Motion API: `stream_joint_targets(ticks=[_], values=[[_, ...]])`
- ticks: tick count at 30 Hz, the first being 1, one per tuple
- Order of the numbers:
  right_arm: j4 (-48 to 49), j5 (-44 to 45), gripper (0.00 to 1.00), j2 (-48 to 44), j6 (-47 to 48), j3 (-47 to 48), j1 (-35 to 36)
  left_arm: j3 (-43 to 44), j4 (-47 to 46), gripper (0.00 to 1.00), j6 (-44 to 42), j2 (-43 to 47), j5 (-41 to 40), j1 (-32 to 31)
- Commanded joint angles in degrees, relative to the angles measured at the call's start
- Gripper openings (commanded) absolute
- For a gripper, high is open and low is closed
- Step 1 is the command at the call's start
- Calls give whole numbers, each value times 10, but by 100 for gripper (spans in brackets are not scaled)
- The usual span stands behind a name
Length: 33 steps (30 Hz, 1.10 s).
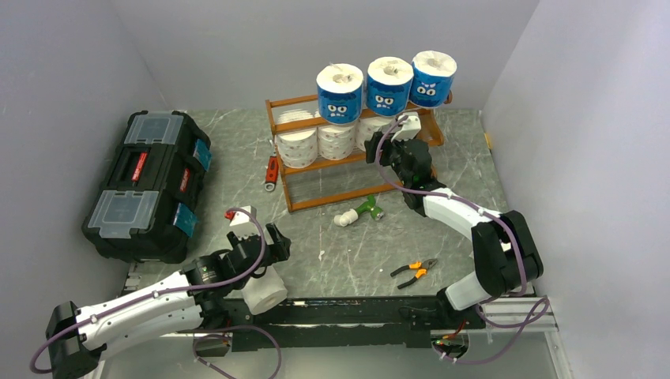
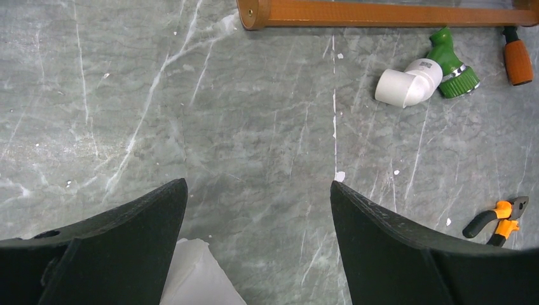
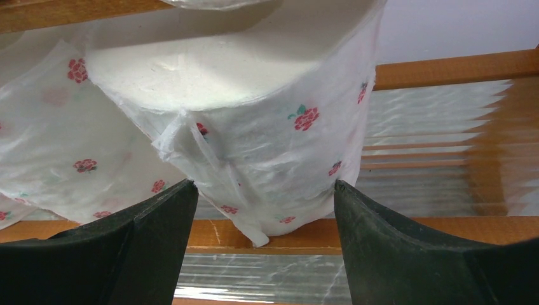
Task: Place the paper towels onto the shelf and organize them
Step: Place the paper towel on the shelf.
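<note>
Marble table (image 2: 254, 114) lies under open left claw (image 2: 258, 183); wrist view alone shows flowered roll (image 3: 254, 121) within right claw (image 3: 264, 183), grip unclear.

Shelf (image 1: 340, 197) back-centre on bench (image 1: 332, 245), toolbox (image 1: 146, 185) left of it. Three top-tier rolls (image 1: 388, 85) above three middle-tier rolls (image 1: 336, 140). Loose roll (image 1: 265, 292) at bench's near edge, pliers (image 1: 415, 270) to its right.

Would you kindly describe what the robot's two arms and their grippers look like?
The left arm and right arm both have white link shells joined by black joint housings, with a purple cable looping along each. The left gripper and right gripper each carry two broad, matte black fingers tapering to wedge tips.
</note>
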<state>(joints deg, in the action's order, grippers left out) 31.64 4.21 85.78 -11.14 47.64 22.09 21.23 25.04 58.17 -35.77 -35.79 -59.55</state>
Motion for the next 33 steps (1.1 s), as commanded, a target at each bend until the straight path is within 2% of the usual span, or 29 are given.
stream_joint_targets(ticks=[1,15,24,33], values=[[21,1,80,1,-4,19,-4,0,17,89,11,-5,9,0],[-1,-3,87,-32,1,16,-4,4,14,89,5,-6,10,0],[-13,-17,91,-98,-11,-13,-3,7,10,89,-5,-8,10,0],[-97,-28,93,-189,-59,-18,8,10,16,89,-4,3,10,0]])
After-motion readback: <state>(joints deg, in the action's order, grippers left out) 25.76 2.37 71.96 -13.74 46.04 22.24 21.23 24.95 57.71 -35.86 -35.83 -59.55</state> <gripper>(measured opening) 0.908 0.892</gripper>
